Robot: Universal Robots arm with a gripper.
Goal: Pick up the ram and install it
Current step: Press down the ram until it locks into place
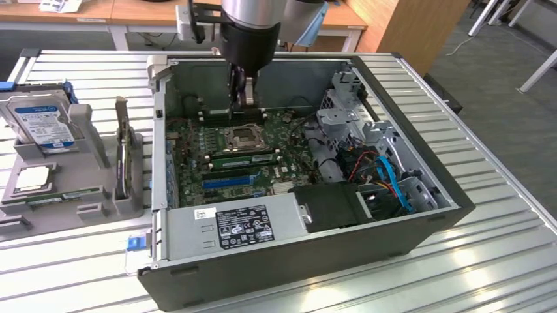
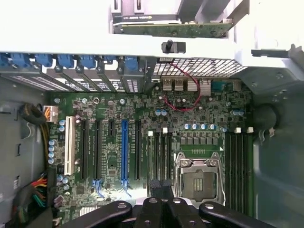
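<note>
The gripper point(image 1: 246, 98) is hanging inside the open computer case point(image 1: 418, 215), just on the near side of the CPU socket point(image 1: 246, 138) as the exterior view looks at it. Its fingers are pressing fully together, tips pointing down at the memory slots point(image 1: 231, 117) on that near side of the socket. Whether anything thin is being pinched between them, I cannot tell. In the wrist view the closed fingers point(image 2: 161, 204) are lining up with the dark slots point(image 2: 161, 152) just beside the socket point(image 2: 199, 173).

The 1 loose stick that looks like the ram point(image 1: 65, 194) is standing on its long edge in the grey parts tray point(image 1: 87, 212), outside the case and well apart from the socket, towards the exterior view's left. It is sitting near a bare processor point(image 1: 35, 177) in the same tray, untouched by the gripper.

The relation that matters: the ram is standing well to the exterior view's left of the gripper, across the case wall. Its long axis is running roughly parallel to the slots beside the socket, so by my judgement little turning is separating its present lie from a seated one.
</note>
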